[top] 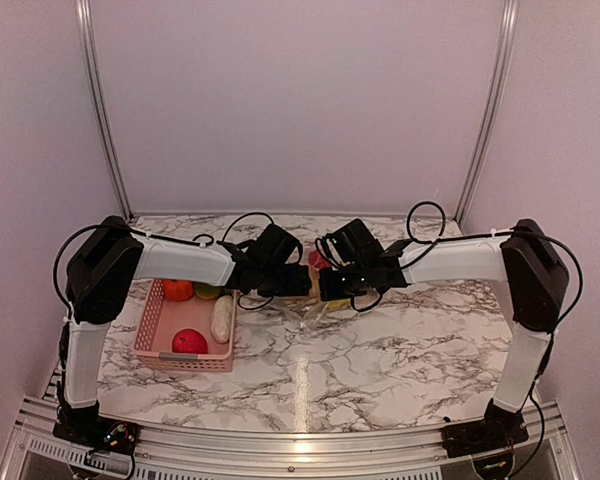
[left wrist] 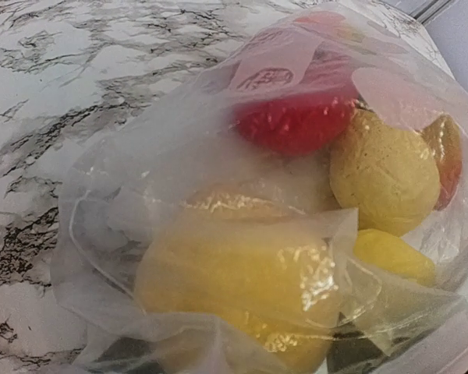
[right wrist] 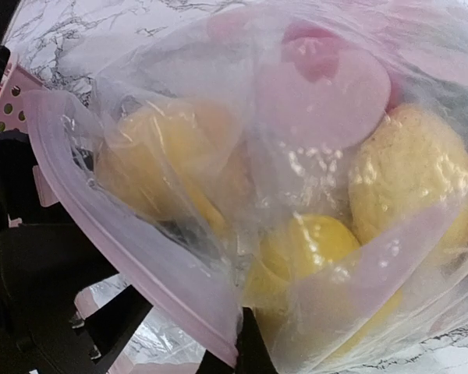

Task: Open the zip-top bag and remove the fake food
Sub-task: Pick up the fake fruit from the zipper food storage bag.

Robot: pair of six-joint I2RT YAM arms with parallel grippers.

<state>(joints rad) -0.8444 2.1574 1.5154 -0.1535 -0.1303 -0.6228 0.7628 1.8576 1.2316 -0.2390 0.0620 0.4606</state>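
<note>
The zip-top bag (right wrist: 296, 195) lies between left tool (top: 302, 283) and right tool (top: 327, 286).

You get soft, even overhead light in the top view, with a pale streak of glare on the marble desk (top: 302, 385) and only faint shadows. Both wrist views are washed out and blurred: the zip-top bag (left wrist: 140, 179) hazes the fake food (left wrist: 386, 171), with white glints on its wrinkles.
</note>
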